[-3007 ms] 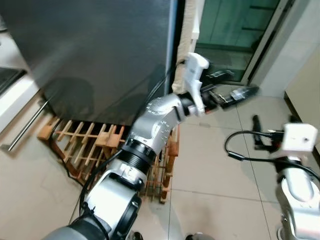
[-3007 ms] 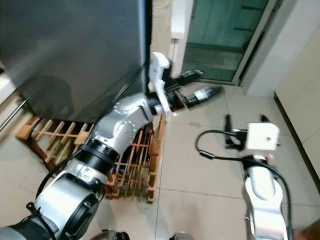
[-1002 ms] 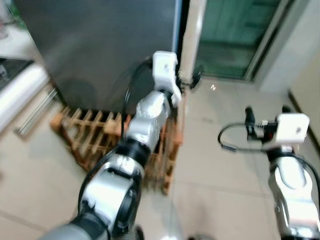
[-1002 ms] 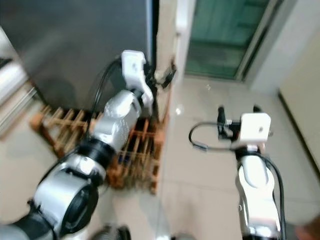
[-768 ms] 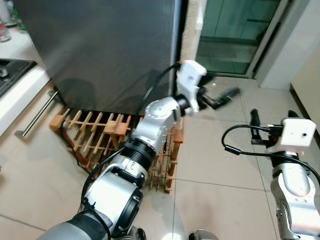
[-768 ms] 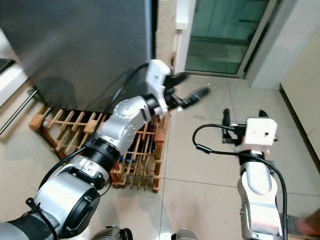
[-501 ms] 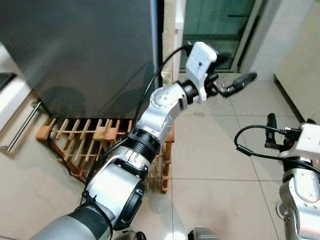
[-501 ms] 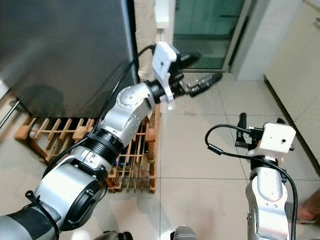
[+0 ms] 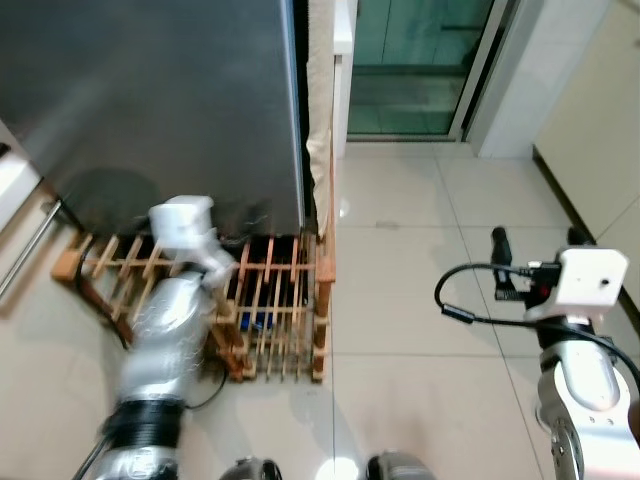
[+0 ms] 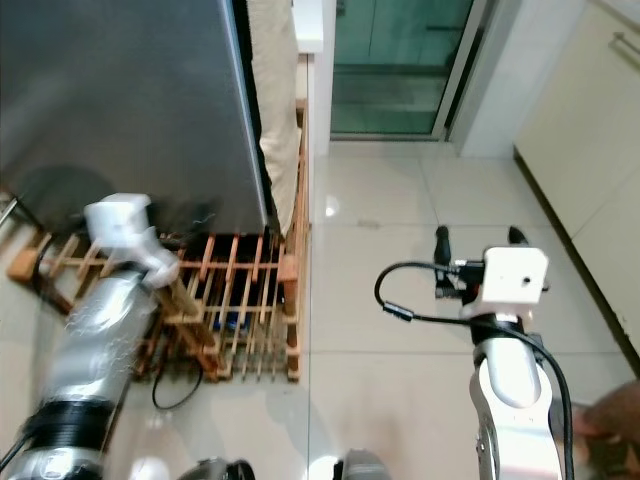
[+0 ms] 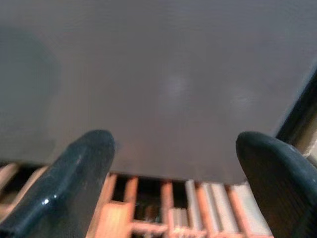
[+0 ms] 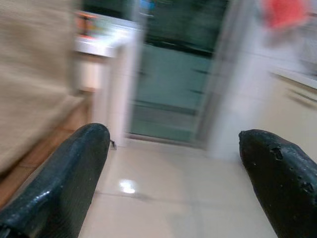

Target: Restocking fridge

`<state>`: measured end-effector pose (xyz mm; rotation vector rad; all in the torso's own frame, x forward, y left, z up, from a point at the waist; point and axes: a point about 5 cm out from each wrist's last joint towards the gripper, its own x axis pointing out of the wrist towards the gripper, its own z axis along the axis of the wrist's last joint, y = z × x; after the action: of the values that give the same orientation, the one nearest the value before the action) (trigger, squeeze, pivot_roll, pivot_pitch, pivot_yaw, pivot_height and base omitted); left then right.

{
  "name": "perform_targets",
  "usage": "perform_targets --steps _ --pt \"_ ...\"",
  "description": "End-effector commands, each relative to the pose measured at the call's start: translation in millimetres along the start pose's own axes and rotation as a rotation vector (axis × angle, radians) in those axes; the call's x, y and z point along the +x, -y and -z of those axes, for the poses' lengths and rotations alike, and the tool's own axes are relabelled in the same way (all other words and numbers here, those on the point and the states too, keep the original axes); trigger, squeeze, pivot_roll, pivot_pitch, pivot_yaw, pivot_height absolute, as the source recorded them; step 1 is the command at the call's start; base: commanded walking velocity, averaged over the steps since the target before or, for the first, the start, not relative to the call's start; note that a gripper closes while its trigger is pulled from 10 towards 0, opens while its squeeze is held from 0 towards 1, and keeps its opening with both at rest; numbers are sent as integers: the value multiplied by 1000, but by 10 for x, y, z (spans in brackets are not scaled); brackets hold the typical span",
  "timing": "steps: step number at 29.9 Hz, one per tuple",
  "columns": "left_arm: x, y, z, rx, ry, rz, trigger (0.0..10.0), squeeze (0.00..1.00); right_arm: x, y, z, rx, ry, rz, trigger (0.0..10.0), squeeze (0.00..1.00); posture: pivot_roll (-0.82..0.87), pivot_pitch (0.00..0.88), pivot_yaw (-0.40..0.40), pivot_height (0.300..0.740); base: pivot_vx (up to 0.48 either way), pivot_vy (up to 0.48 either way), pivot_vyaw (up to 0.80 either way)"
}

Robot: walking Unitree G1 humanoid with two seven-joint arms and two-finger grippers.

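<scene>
Fridge [image 9: 150, 90]: smooth dark-grey slab above slatted wooden rack [image 9: 270, 310]

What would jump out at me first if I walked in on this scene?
Probably the big dark fridge, door shut, standing on the left with a wooden slatted rack on the tiled floor at its foot. The robot's silver left arm is lowered in front of that rack, blurred with motion, while the right gripper is raised over the pale tiles, its two black fingers apart. A green glass door lies straight ahead.
</scene>
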<state>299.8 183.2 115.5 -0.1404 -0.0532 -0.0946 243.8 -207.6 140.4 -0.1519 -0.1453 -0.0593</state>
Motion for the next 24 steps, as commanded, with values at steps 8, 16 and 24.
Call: perform_targets --steps 8,16,24 --pt "269 665 -297 -16 89 99 10000 0 293 -234 -68 10 38 -139 10000 0 -130 33 -36 727 0 -454 591" --pt "417 758 -348 -21 64 99 10000 0 344 -265 -63 25 54 -125 10000 0 -174 0 20 727 0 -436 549" --pt "629 1021 -524 -21 118 163 10000 0 394 -283 -84 28 82 -107 10000 0 -194 0 24 727 255 -405 527"
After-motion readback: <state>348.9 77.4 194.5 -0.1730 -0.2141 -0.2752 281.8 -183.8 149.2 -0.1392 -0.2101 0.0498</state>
